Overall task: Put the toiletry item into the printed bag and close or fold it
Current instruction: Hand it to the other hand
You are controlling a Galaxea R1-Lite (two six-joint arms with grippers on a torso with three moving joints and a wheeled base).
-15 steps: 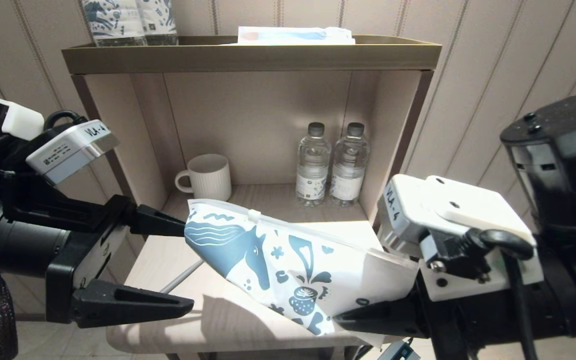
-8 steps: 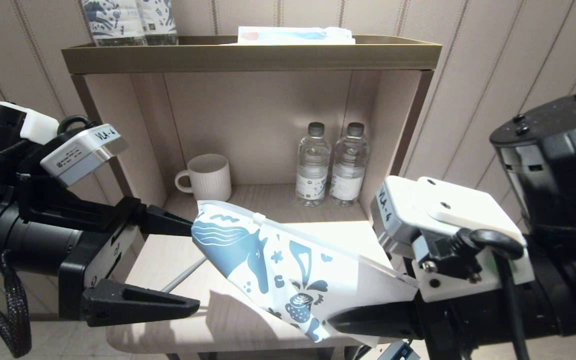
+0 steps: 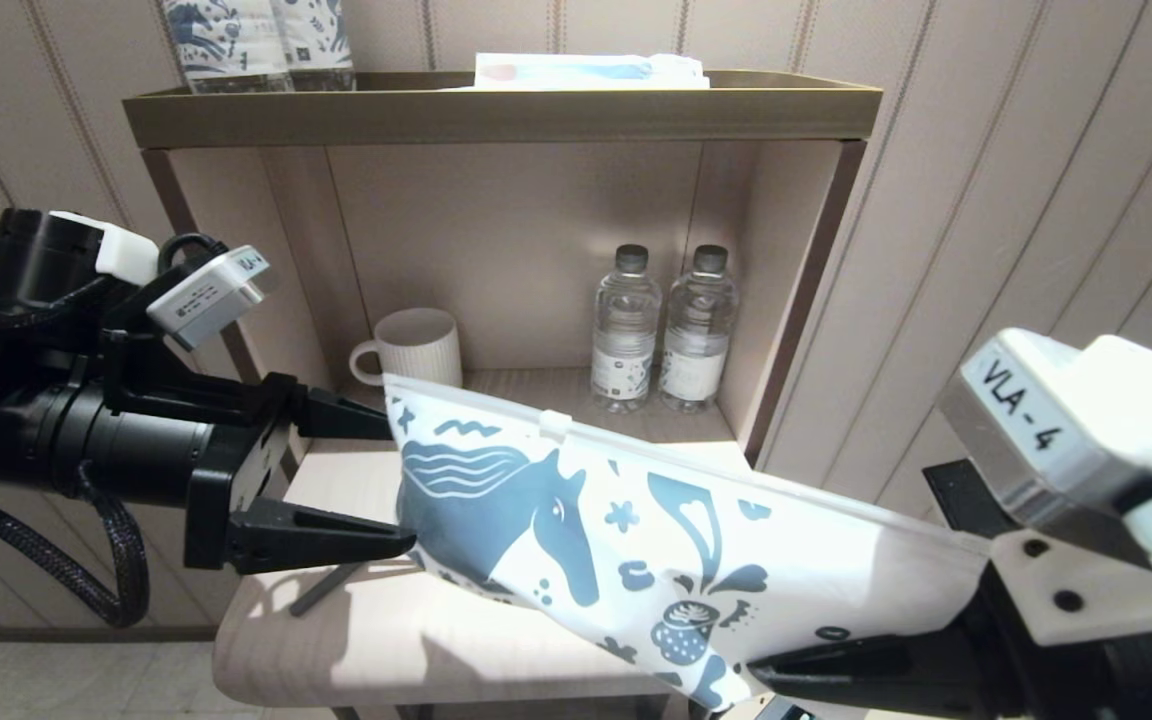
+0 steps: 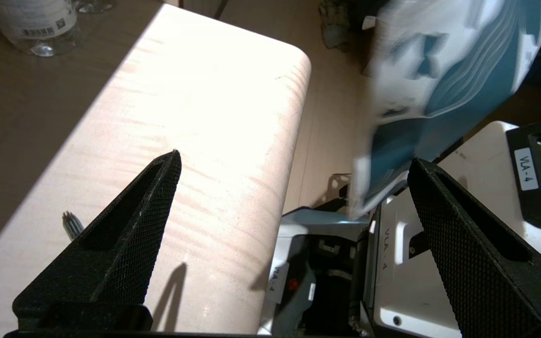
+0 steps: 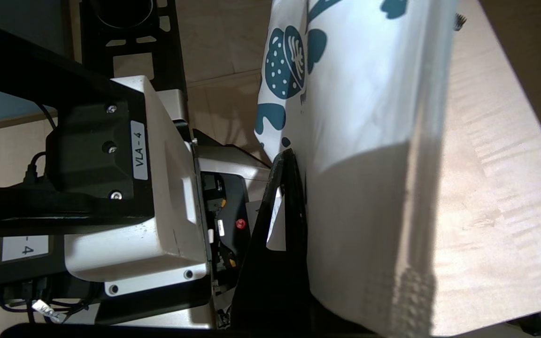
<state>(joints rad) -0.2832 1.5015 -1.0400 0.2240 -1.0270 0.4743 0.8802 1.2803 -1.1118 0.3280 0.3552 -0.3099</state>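
Gripping the printed bag (image 3: 656, 520) aloft, the right gripper (image 3: 786, 672) is being clenched; the toothbrush (image 3: 321, 592) is lying below, so the spread-open left gripper (image 3: 391, 485) must be lowered.

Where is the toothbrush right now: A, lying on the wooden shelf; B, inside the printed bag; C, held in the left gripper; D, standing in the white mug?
A: the toothbrush lies on the shelf under the open left gripper, outside the bag.
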